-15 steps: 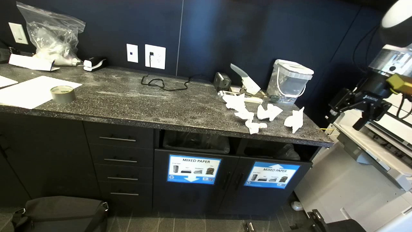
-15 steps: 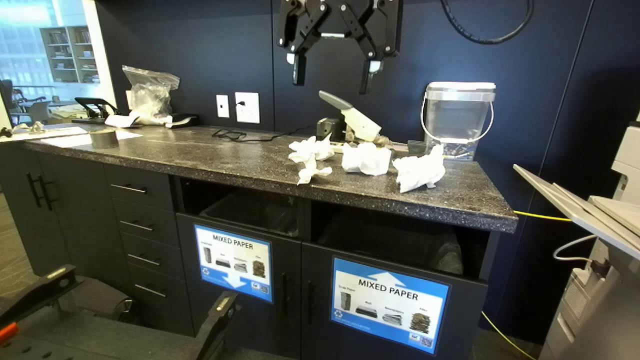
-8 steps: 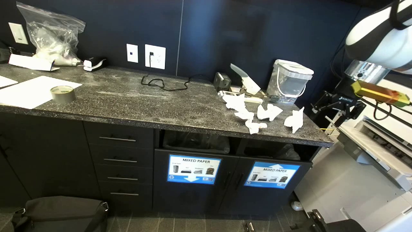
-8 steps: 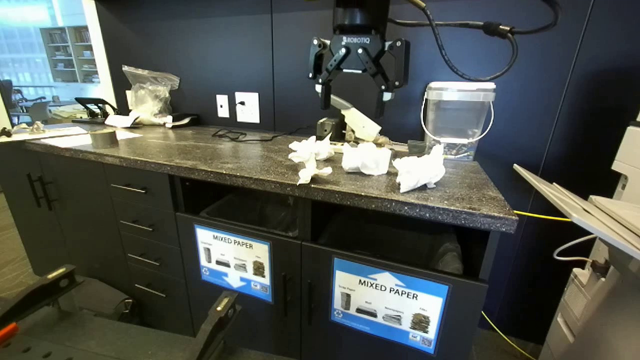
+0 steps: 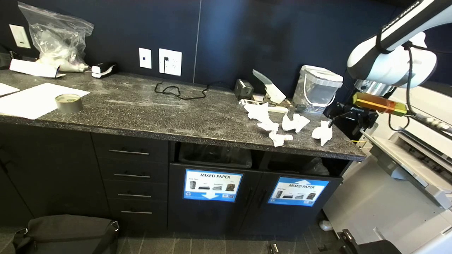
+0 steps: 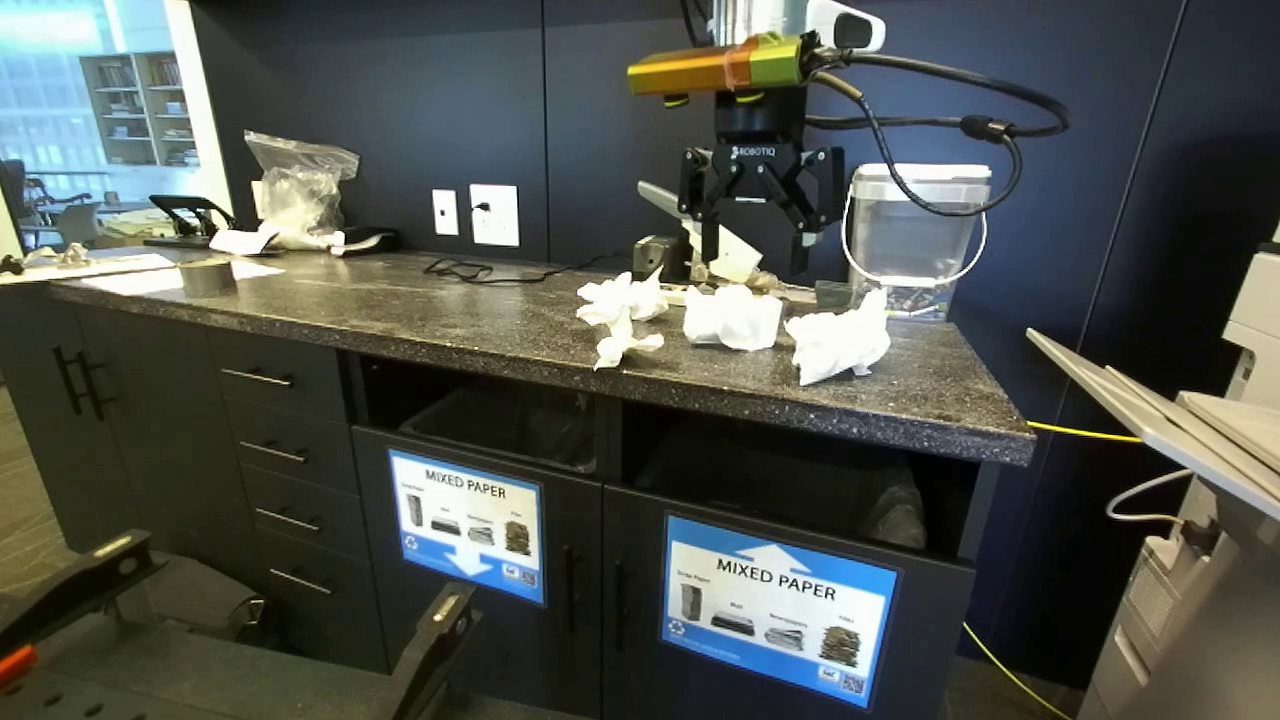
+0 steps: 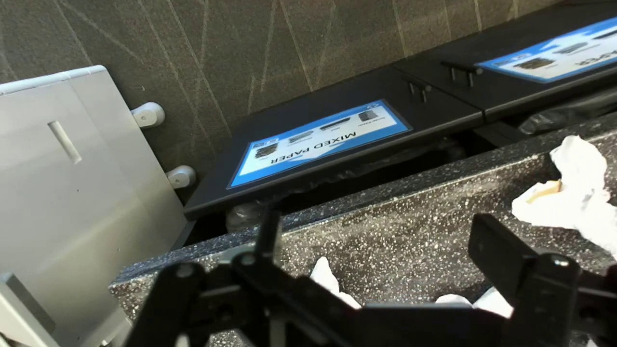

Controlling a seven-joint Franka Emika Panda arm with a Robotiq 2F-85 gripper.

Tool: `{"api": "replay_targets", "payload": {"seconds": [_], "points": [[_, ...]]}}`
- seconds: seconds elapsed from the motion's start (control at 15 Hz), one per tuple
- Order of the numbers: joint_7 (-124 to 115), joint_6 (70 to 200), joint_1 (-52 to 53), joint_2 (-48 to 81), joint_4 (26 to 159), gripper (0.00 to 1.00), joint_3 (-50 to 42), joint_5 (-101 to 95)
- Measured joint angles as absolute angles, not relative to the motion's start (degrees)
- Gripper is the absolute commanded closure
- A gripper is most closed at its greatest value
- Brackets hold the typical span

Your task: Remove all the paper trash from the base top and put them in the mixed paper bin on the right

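- Nearest, a black stand (image 6: 250, 650) is seen in an exterior view, and a dark bag (image 5: 65, 234) is set on the floor (image 5: 176, 246)
- Behind these, two cupboard doors (image 5: 208, 220) are marked MIXED PAPER; on the left sign (image 6: 470, 525) the arrow is pointed down, on the right sign (image 6: 780, 610) up
- Above the doors, a left bin (image 5: 215, 155) and a right bin (image 6: 790, 480) are partly shown; how much is held in the right bin cannot be told
- Over the bins a dark speckled bench (image 5: 141, 116) is laid, and toward its right end are strewn a right paper (image 5: 322, 133), a middle paper (image 5: 294, 123) near it and a left cluster of paper (image 5: 258, 111), all white and crumpled
- The claw (image 6: 756, 250) is held above the bench with its fingers (image 7: 499, 248) spread wide and nothing gripped; in an exterior view the top of the right paper is overlapped by one of them, and whether contact is made cannot be told
- Farther back, a beige device (image 5: 275, 93) with a grey lever, a dark box (image 5: 243, 90) and a clear bucket (image 5: 317, 91) are lined up near the wall (image 5: 226, 42)
- Toward the left, a roll of tape (image 5: 69, 103) is placed at the edge of a white sheet (image 5: 28, 102), and a clear plastic bag (image 5: 61, 46) is stood near the wall
- Farthest off, in an exterior view, shelves (image 6: 140, 110) are seen in a bright room (image 6: 90, 30)
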State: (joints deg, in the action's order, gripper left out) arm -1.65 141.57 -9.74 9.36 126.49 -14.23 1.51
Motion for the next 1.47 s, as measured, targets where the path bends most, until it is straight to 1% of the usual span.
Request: {"api": "replay_targets", "payload": {"seconds": [0.67,1.47], "points": [[-9.29,141.96,-12.18,27.36,107.7,0.0,-13.82,4.73],[-11.11,141.53,-15.94,41.89,91.07,0.0,-11.43,8.7]]}}
